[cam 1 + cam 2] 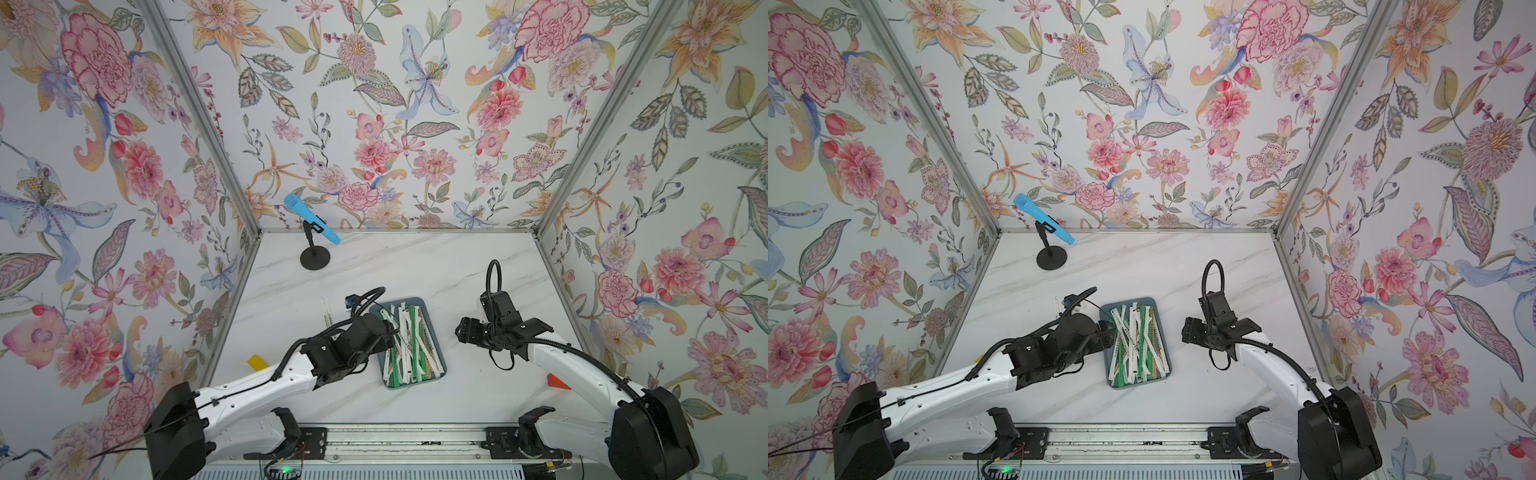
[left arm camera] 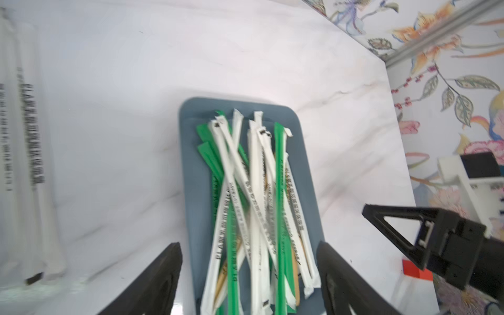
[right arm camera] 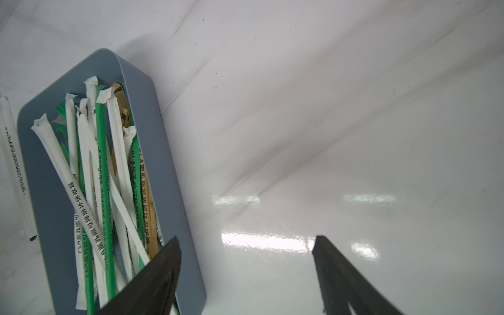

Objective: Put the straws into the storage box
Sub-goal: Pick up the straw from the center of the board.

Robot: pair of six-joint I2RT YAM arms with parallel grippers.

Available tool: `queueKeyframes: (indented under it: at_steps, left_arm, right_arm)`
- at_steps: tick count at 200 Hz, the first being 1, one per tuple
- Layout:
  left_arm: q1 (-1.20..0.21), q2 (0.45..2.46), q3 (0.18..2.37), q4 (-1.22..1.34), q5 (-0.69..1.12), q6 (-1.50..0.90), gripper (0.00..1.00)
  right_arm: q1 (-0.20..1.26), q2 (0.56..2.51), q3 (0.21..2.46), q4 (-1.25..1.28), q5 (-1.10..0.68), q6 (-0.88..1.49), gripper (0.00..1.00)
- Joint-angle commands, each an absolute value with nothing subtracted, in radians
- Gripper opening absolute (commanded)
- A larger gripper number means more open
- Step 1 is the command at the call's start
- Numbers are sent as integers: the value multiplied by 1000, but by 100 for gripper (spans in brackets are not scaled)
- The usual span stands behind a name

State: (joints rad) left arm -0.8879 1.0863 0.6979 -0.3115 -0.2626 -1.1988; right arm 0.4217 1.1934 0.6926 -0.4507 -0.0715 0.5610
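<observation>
Only a few white straws are seen lying just left of the storage box, the rest piled inside it; light, thin and slick, they are judged best pinched at mid-length. Over the box's left edge the left gripper is held angled down, jaws spread and empty; right of the box the right gripper is likewise spread and empty.

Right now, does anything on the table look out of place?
Yes: some white-wrapped straws lie on the table outside the storage box, on its left-arm side. The straws inside are piled criss-cross, not aligned.
</observation>
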Motion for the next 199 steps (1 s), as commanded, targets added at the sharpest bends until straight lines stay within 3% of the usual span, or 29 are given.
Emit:
queueKeyframes:
  at_steps: [1,43,84,143,199]
  left_arm:
    - [-768,1018,589,-453,-301,-1133,76]
    - [-593,978,502,-370,-226,-1009,68]
    - [-556,1064,502,-304,-181,-954,63]
    - [-446,1100,450,-258,-160,-918,44]
    - [-429,1147,416,-189,-121,-897,42]
  right_arm:
    - [431,1209,708,-451,-76,547,78]
    - [434,1238,717,-445,-82,540,78]
    - [434,1247,719,-445,-77,537,78]
    - [433,1244,715,-445,-73,538,78]
    - [433,1264,726,-444,-76,537,78]
